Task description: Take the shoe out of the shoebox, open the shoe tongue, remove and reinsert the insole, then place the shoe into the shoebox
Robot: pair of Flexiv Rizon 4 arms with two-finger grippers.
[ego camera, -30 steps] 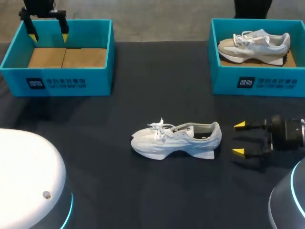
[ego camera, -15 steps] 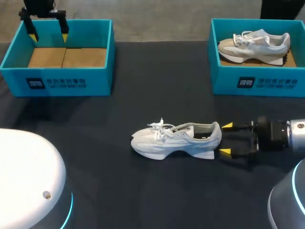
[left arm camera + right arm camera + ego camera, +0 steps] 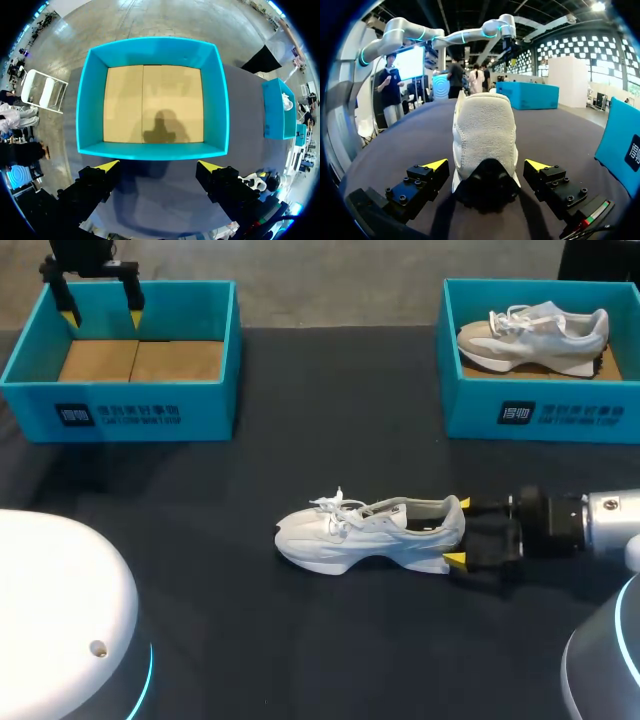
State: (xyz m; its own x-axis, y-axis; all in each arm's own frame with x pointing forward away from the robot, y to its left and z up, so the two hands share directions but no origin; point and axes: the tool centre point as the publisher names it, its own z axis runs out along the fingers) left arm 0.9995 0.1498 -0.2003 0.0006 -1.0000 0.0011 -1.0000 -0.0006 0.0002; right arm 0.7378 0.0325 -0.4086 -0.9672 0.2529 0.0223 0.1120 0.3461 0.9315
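A white shoe (image 3: 370, 532) lies on its sole mid-table, toe to the left, laces loose. My right gripper (image 3: 460, 533) is at its heel, open, one yellow tip on each side. In the right wrist view the heel (image 3: 482, 130) sits between the fingers of the right gripper (image 3: 487, 165), with a gap on both sides. My left gripper (image 3: 100, 305) hangs open above the back of the empty left shoebox (image 3: 120, 410). The left wrist view looks down past the left gripper (image 3: 159, 165) onto that shoebox (image 3: 150, 150), whose cardboard floor is bare.
A second teal shoebox (image 3: 540, 415) at the back right holds another pale shoe (image 3: 535, 332); its wall (image 3: 625, 145) shows beside my right gripper. White robot bases fill the front left corner (image 3: 60, 620) and front right corner (image 3: 605, 660).
My right gripper has slid left along the table, from well clear of the shoe to straddling its heel, still open. The left arm and the shoe have not moved.
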